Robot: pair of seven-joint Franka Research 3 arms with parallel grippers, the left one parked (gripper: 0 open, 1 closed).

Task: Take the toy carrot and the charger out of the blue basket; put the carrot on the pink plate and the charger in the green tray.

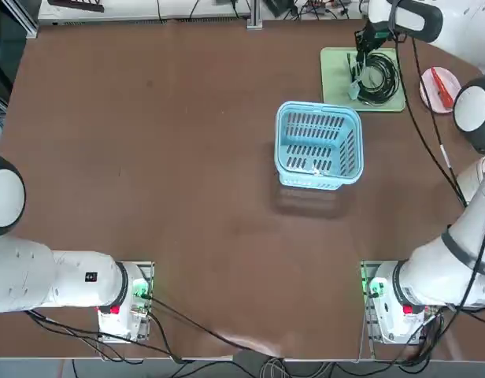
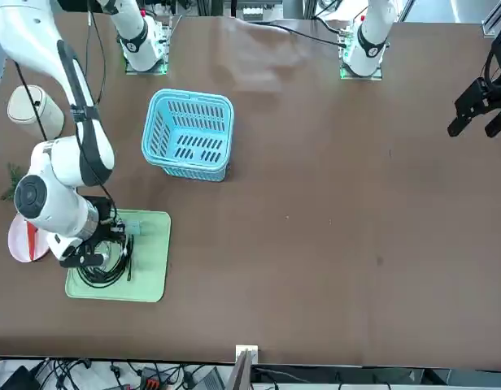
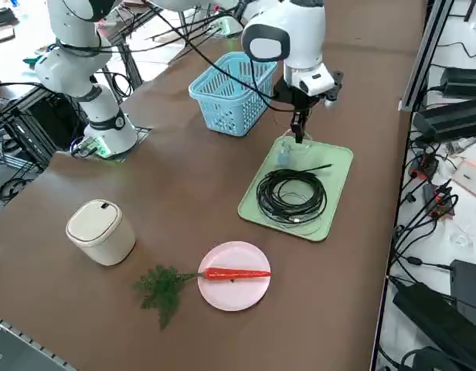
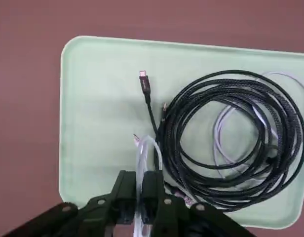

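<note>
My right gripper [image 4: 140, 190] hangs low over the near end of the green tray [image 4: 102, 98], its fingers pressed on the pale cable of the charger [image 4: 144, 155]. In the side view the charger's pale block [image 3: 284, 154] hangs over the green tray [image 3: 334, 166] right under the gripper [image 3: 298, 133]. The toy carrot [image 3: 236, 273] lies across the pink plate [image 3: 232, 297], its leafy top trailing off onto the table. The blue basket [image 1: 317, 146] stands nearer the robot than the tray, and nothing shows inside it.
A black coiled cable [image 4: 226, 133] with a thin white cable fills the near half of the tray. A white rounded canister [image 3: 100, 230] stands on the table beyond the plate. Cables and gear line the table's right edge.
</note>
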